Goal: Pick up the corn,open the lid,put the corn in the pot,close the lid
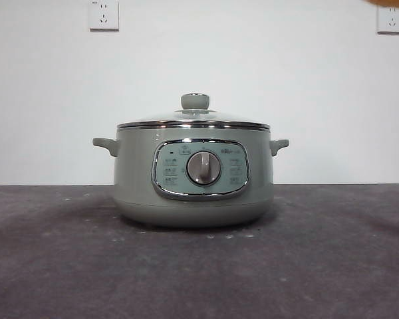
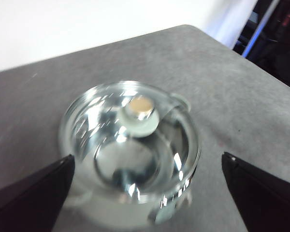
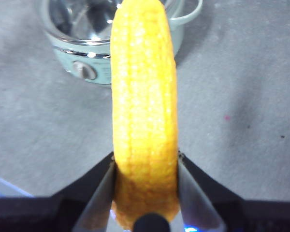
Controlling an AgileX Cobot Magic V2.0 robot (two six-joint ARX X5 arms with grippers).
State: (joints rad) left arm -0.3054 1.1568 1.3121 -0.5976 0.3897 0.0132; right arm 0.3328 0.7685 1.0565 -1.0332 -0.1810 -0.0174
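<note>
The print on the pot's (image 1: 194, 193) control panel is too small to read. The right tool (image 3: 146, 166) is clamped on the corn (image 3: 144, 96), held above the grey counter (image 1: 53, 266). The left tool (image 2: 147, 169) hangs spread wide above the lid (image 2: 130, 145), which sits on the pot. Behind is a white wall with sockets (image 1: 104, 14).

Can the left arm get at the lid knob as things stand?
Probably yes: the left pincer is open above the lid, its knob bare; the right pincer, holding the corn, is off to one side.
</note>
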